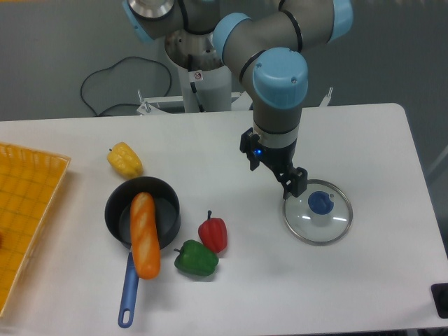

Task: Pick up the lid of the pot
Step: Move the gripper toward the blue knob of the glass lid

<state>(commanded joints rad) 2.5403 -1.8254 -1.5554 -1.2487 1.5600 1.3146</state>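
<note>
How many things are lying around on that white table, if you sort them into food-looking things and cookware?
Food-looking things: 4 (yellow piece, orange piece, red piece, green piece)
Cookware: 2 (blue-handled pan, glass lid)
Total: 6

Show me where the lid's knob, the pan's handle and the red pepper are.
Blue knob [320, 203]: camera view, its top.
Blue handle [129, 294]: camera view, mid-length.
Red pepper [213, 235]: camera view, its body.
</note>
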